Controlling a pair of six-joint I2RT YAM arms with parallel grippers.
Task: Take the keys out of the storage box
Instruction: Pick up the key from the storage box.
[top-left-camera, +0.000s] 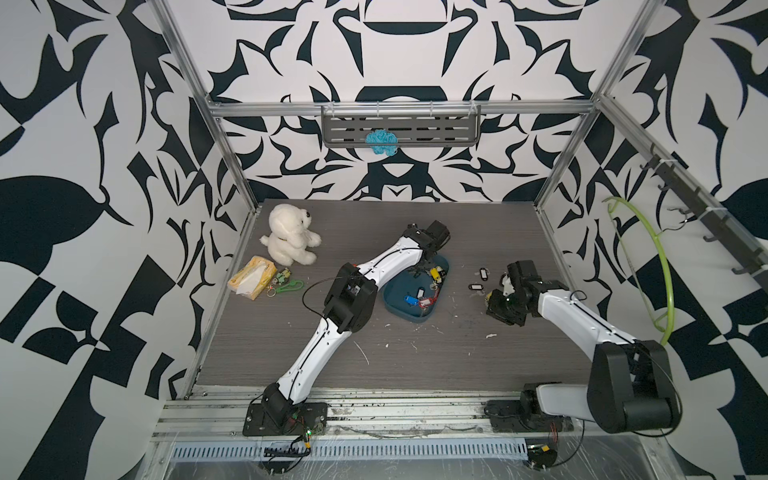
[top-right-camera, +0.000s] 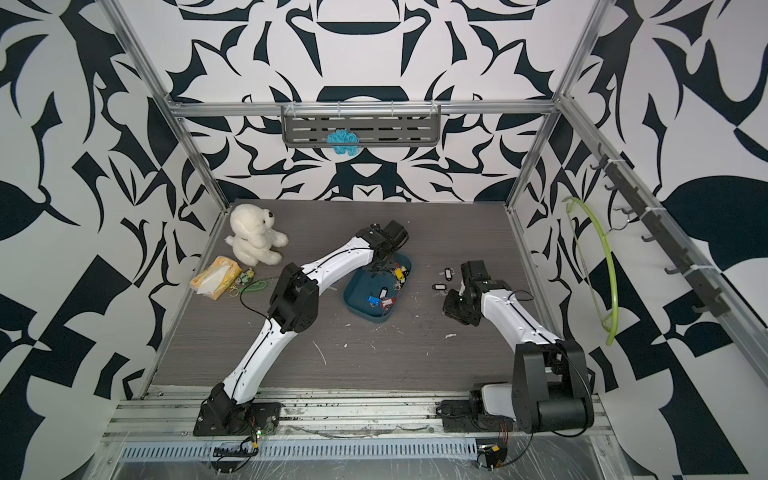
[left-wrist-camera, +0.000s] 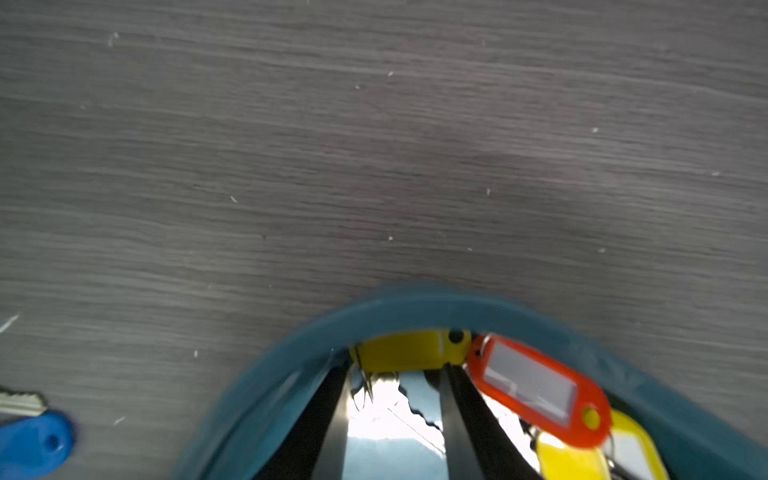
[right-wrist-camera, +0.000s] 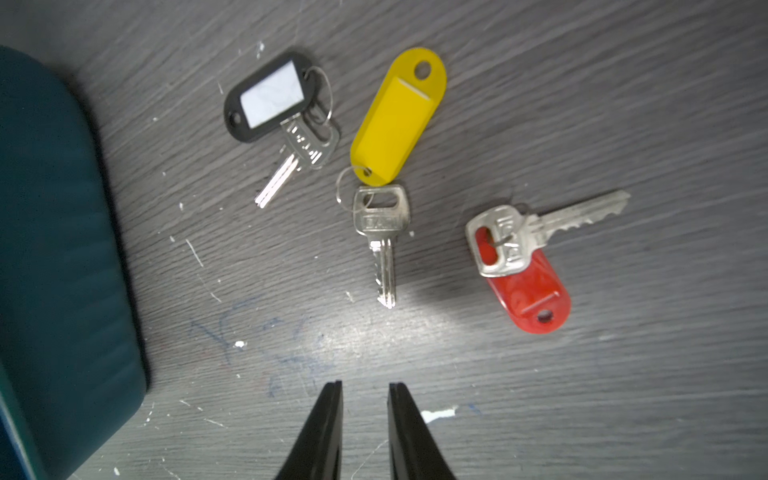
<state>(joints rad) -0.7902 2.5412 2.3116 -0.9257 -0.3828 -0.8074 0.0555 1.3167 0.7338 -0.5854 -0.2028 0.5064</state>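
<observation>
The storage box (top-left-camera: 395, 300) sits near the middle of the surface (top-left-camera: 415, 365), with keys (top-left-camera: 419, 297) lying in it. The left tool (left-wrist-camera: 397, 374) reaches down into the box's far end. To the right of the box, four loose keys (right-wrist-camera: 380, 220) lie on the surface, apart from one another, and the right tool (right-wrist-camera: 365, 386) hovers close by them. A plush toy (top-left-camera: 291, 239) sits at the back left. A tissue packet (top-left-camera: 251, 277) lies in front of it, with a keychain (top-left-camera: 289, 286) just to the packet's right. A shelf (top-left-camera: 436, 129) on the back wall carries a yarn bundle (top-left-camera: 380, 141).
</observation>
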